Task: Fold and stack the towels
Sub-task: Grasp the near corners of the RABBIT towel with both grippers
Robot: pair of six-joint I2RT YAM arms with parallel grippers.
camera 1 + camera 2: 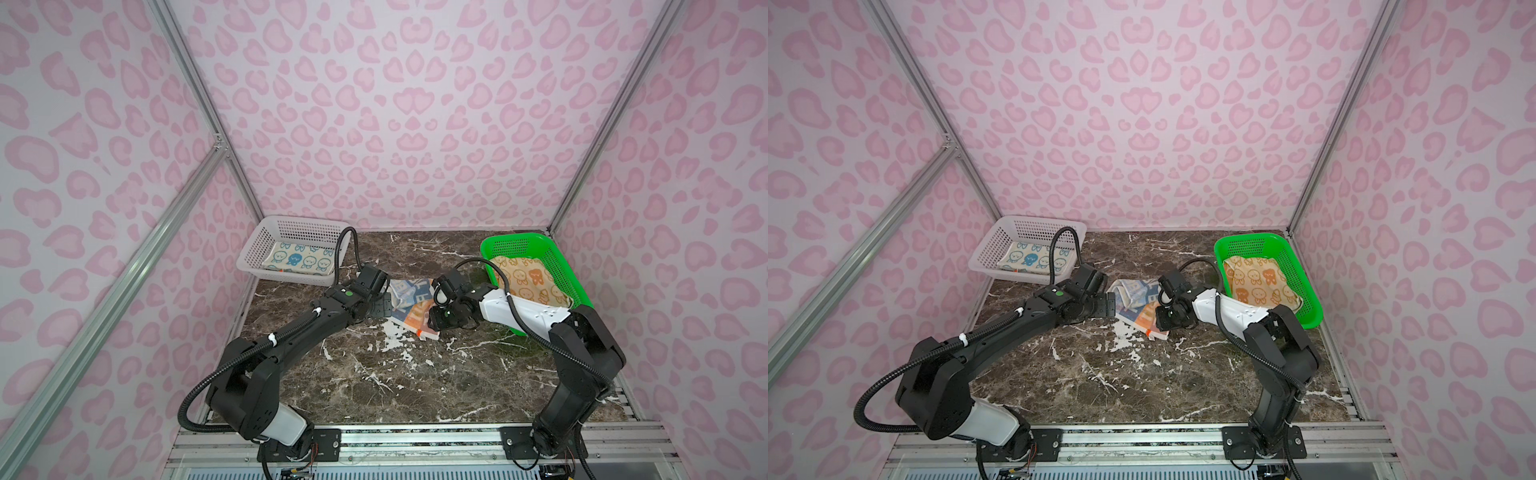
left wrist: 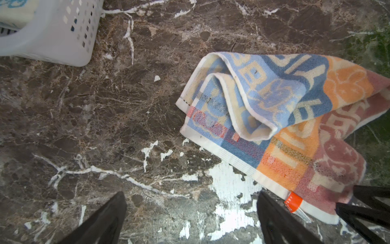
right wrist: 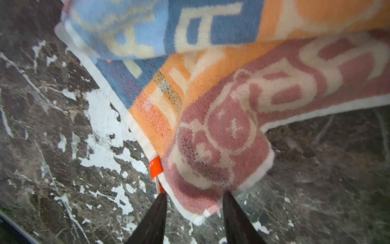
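Two right fingers (image 3: 154,219): part-spread, astride the near corner of the mixed towel (image 3: 211,95). The cloth between them lies unbunched, so I judge there is no pinch yet.
Right gripper (image 3: 195,194): low over the table (image 1: 415,382), nose pointing into that corner.
Orange tag (image 3: 155,168): just beside one of my right fingers. If I close here I may nip the tag or only the top layer of hem, and the corner would slip out on the lift.
Mixed towel's lie: crumpled mid-table between my two arms, its far-left part rolled over on itself. Pulling one corner across would drag that rumple along and leave a crooked fold.
Left fingers (image 2: 101,219): spread wide, holding nothing.
Left gripper (image 2: 191,193): over bare marble just left of the towel's near edge. With no second corner held, the cloth could slide or swing when my right side pulls.
Blue towel (image 1: 299,259): folded in the white basket (image 1: 291,220), far left, well apart from my fingers.
Orange towel (image 1: 532,278): lying in the green basket (image 1: 515,237), far right.
Right forearm: close along the green basket's near-left wall. A wide sweep back could nudge the basket.
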